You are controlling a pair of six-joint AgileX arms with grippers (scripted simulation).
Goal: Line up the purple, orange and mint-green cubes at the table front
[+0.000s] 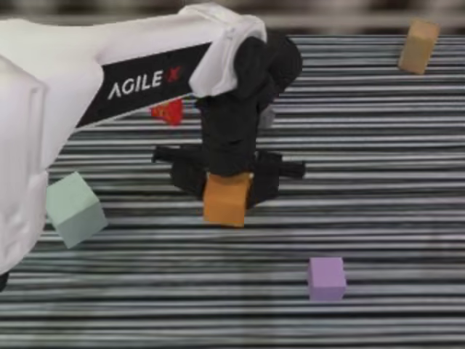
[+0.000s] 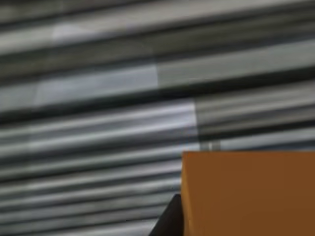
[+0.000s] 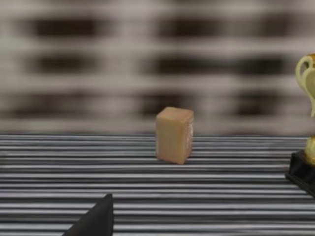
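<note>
My left gripper (image 1: 227, 187) is shut on the orange cube (image 1: 224, 204) over the middle of the striped table (image 1: 378, 218). In the left wrist view the orange cube (image 2: 246, 194) fills the lower corner, with one dark finger (image 2: 172, 221) pressed against its side. The mint-green cube (image 1: 75, 209) rests at the left, partly under my left arm. Toward the front, right of centre, sits the purple cube (image 1: 326, 278). My right arm is out of the top view, and its wrist view faces along the table.
A tall tan block (image 1: 419, 46) stands at the far right back, also seen as the tan block (image 3: 174, 134) in the right wrist view. A small red object (image 1: 168, 112) lies behind my left arm. A gold trophy (image 3: 307, 123) stands at the edge of the right wrist view.
</note>
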